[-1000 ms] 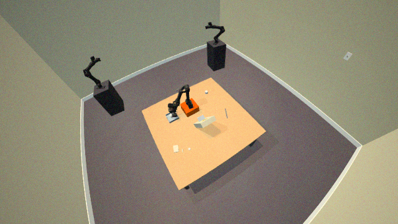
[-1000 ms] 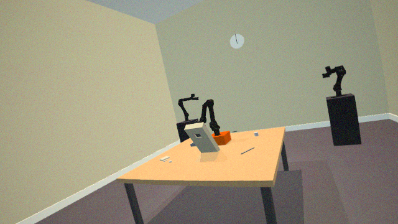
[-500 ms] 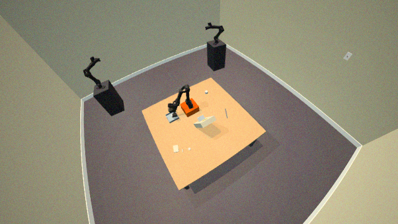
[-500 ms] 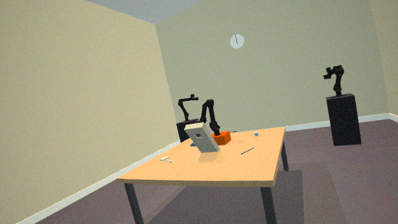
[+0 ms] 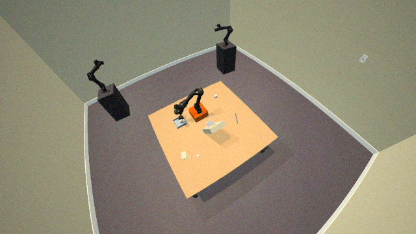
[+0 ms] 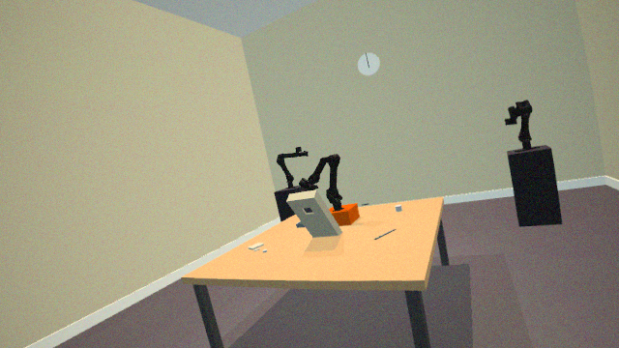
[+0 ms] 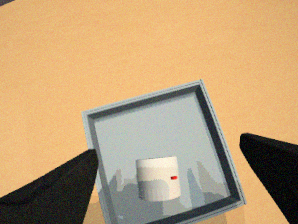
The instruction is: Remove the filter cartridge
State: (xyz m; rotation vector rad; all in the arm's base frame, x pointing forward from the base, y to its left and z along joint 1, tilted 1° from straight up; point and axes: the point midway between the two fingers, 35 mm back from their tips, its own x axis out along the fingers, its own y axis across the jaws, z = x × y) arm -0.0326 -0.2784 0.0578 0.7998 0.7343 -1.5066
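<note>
Speckled grain covers all three softly detailed, moderately lit views, with shadows falling toward the lower right of the wooden surface [image 5: 208,169] [image 6: 309,268] [image 7: 150,50] from above.

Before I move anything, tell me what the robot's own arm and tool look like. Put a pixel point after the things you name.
The arm [image 5: 184,104] [image 6: 334,179] is black, slim and jointed, rising from an orange block [image 5: 202,116] [image 6: 349,217]. The tool [image 7: 169,148] has two plain black fingers, tapering to blunt tips. No markings show.
</note>
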